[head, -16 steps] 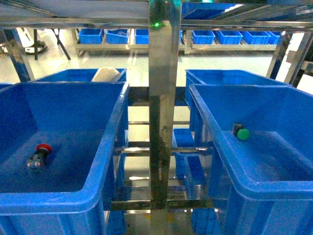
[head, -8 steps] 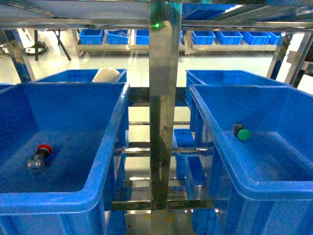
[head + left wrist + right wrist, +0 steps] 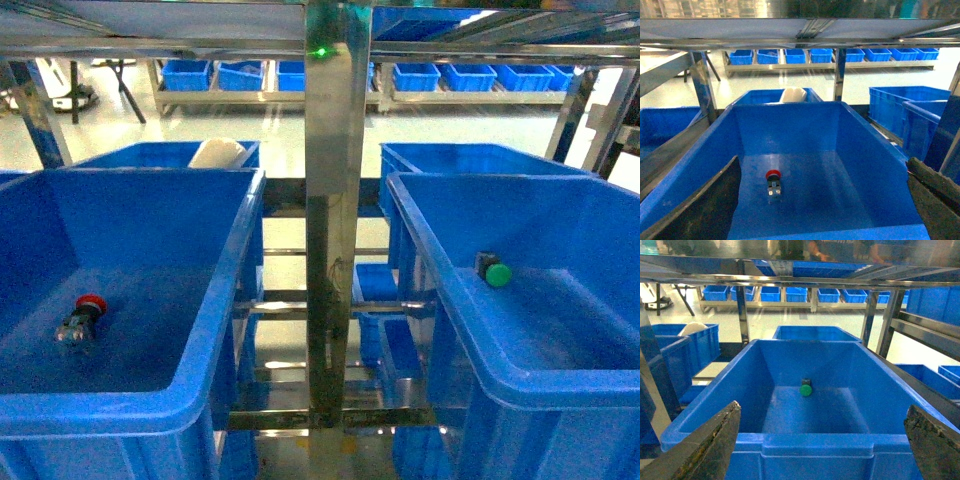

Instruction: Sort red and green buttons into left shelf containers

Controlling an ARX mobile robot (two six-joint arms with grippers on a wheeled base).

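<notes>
Both claws w/ dark, rough-textured tapered fingers (image 3: pixel 705 210) (image 3: pixel 710 445), edges worn lighter.

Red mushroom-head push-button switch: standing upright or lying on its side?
On its side. The red mushroom-head push-button switch lies on the floor of the large deep blue plastic bin, cap pointing toward the far wall.

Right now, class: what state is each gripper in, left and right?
Left gripper: open, holding nothing, facing the bin with the red button.
Right gripper: open, holding nothing, facing the bin with the green button.
</notes>
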